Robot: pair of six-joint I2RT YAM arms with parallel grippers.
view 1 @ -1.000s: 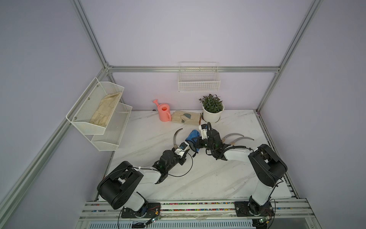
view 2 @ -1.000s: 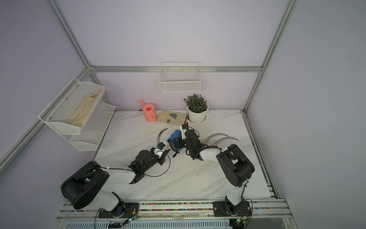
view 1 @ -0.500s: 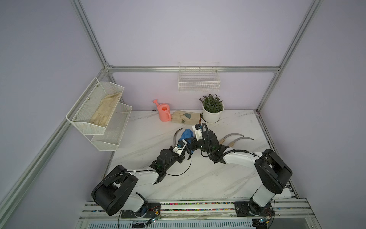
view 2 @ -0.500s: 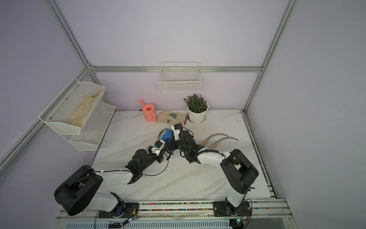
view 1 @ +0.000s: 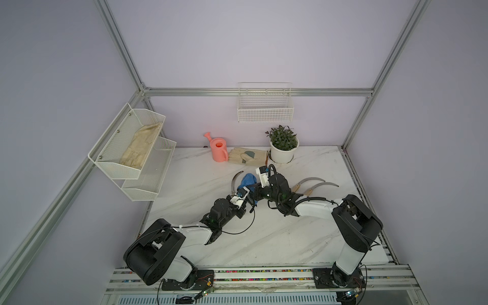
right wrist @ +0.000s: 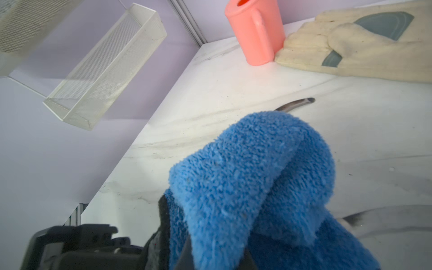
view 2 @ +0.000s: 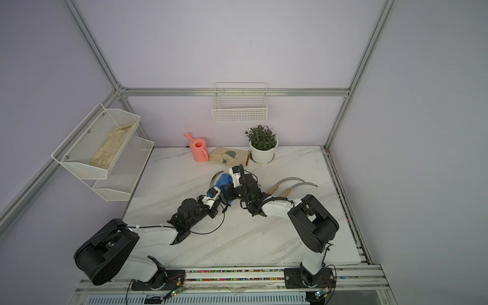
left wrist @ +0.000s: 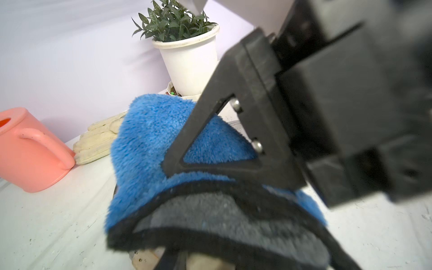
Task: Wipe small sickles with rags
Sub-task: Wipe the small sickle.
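No readable text, label, brand or number anywhere — nothing legible.

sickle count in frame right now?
3 sickles: one at the blue cloth, blade curving out; two side by side beside the right arm. More could be hidden under the arms.

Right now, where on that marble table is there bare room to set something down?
Bare tabletop lies in front, between the left arm and right arm, and at back left, between the pink watering can and the mesh shelf. Crowded: the centre, around the blue cloth and sickles.
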